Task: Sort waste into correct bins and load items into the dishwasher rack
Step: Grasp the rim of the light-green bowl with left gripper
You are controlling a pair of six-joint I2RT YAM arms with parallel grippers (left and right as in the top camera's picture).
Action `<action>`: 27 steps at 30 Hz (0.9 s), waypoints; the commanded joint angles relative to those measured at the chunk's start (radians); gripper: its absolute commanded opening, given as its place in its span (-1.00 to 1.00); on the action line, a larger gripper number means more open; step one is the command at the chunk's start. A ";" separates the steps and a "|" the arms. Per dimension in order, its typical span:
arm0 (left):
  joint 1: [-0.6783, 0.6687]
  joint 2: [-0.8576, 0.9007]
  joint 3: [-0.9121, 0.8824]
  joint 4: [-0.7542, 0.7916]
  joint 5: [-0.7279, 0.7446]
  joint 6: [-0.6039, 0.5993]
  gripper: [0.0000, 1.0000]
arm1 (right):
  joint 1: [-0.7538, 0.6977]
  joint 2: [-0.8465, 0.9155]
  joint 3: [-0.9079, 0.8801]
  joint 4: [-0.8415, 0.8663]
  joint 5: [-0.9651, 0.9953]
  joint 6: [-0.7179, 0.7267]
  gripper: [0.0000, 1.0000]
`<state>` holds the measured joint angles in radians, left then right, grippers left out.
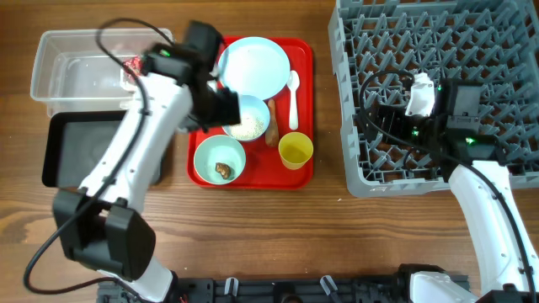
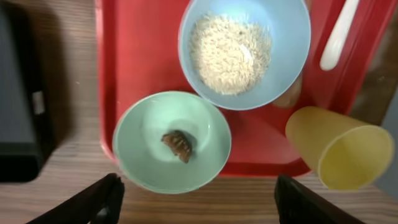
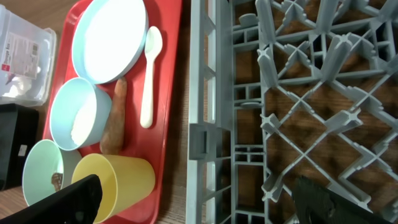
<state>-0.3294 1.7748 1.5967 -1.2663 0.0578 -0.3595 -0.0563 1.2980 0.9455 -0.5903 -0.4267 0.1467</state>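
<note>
Left gripper (image 2: 198, 188) hangs wide and empty over the lower-centre bowl (image 2: 146, 134); right gripper (image 3: 196, 185) gapes wide above the rack (image 3: 298, 93).

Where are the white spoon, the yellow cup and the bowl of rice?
white spoon (image 3: 147, 87), right wrist view, on its handle.
yellow cup (image 2: 311, 132), left wrist view, on its outer wall.
bowl of rice (image 2: 289, 43), left wrist view, on its bare inner wall.

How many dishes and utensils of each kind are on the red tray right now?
Plate: 1
Bowls: 2
Cup: 1
Spoon: 1
Total: 5
</note>
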 commanded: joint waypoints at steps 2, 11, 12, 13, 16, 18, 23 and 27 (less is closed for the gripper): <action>-0.079 0.005 -0.159 0.132 -0.003 -0.037 0.51 | -0.001 0.008 0.021 0.002 -0.016 0.013 0.99; -0.205 0.006 -0.358 0.371 -0.021 0.013 0.31 | -0.001 0.008 0.021 -0.006 -0.017 0.014 0.99; -0.206 0.006 -0.378 0.388 -0.026 0.010 0.26 | -0.001 0.008 0.021 -0.007 -0.017 0.014 0.99; -0.206 0.006 -0.396 0.401 -0.027 0.010 0.13 | -0.001 0.008 0.021 -0.006 -0.016 0.014 0.99; -0.204 0.006 -0.438 0.425 -0.070 -0.022 0.04 | -0.001 0.008 0.021 -0.006 -0.016 0.014 0.99; -0.204 0.006 -0.455 0.433 -0.095 -0.027 0.01 | -0.001 0.008 0.021 -0.006 -0.016 0.014 0.99; -0.206 0.006 -0.467 0.445 -0.100 -0.027 -0.22 | -0.001 0.008 0.021 -0.006 -0.017 0.013 0.99; -0.208 0.006 -0.467 0.444 -0.101 -0.027 -0.71 | -0.001 0.008 0.021 -0.006 -0.017 0.014 0.99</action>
<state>-0.5362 1.7763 1.1358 -0.8249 -0.0219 -0.3832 -0.0559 1.2984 0.9455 -0.5976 -0.4267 0.1471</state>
